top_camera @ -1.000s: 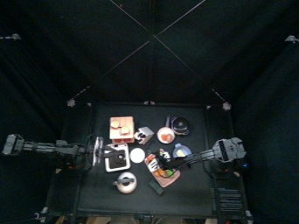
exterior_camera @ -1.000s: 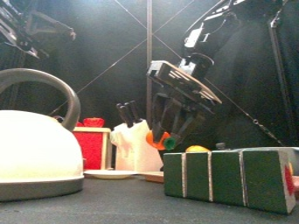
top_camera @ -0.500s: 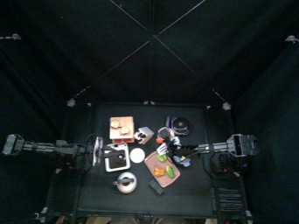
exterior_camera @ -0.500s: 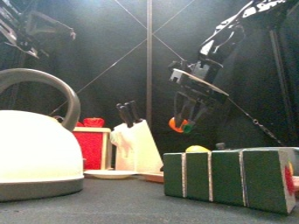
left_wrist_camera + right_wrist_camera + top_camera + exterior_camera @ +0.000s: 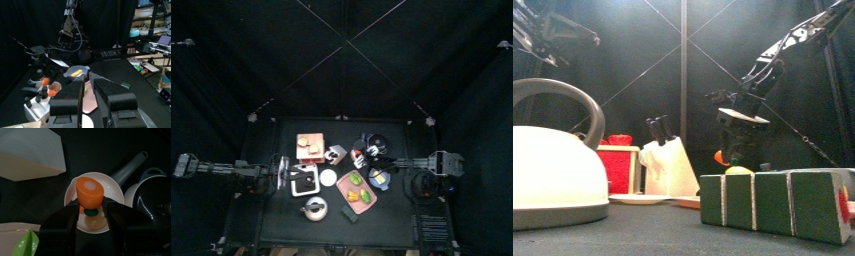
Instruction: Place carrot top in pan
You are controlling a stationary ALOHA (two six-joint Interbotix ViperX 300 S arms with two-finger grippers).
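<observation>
My right gripper (image 5: pixel 90 210) is shut on the carrot top (image 5: pixel 89 190), an orange stub with a green end. In the right wrist view it hangs over a small pale-lined pan (image 5: pixel 112 189) with a grey handle; a black pan (image 5: pixel 157 195) sits beside that. In the front view the right gripper (image 5: pixel 734 152) holds the carrot top (image 5: pixel 722 157) low behind the green box. In the top view it (image 5: pixel 377 160) is right of the table's middle. My left gripper (image 5: pixel 84 102) rests at the table's left (image 5: pixel 285 172), jaws part open and empty.
A white kettle (image 5: pixel 553 175) stands large at the front left. A white knife block (image 5: pixel 671 165) and a red box (image 5: pixel 617 160) are behind it. A green box (image 5: pixel 780 200) stands front right. A cutting board with vegetables (image 5: pixel 358 198) lies near the front.
My right gripper has carried the carrot top away from the cutting board toward the back of the table and brought it over the pans. The left arm has not moved.
</observation>
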